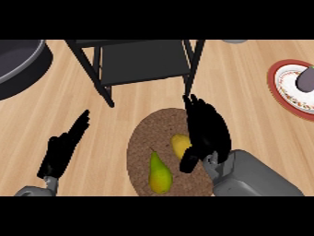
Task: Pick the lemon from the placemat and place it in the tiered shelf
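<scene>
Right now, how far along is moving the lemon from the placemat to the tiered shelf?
Done: nothing yet; the lemon lies on the placemat beside a pear. In hand: the right hand partly covers the lemon, fingers open, not curled round it. Remaining: grasp, lift and place it in the tiered shelf.

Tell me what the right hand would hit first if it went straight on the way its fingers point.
Probably the front right leg of the tiered shelf: the right hand, over the placemat, has its fingertips almost at that leg's foot. Depth is unclear, so it might miss.
</scene>
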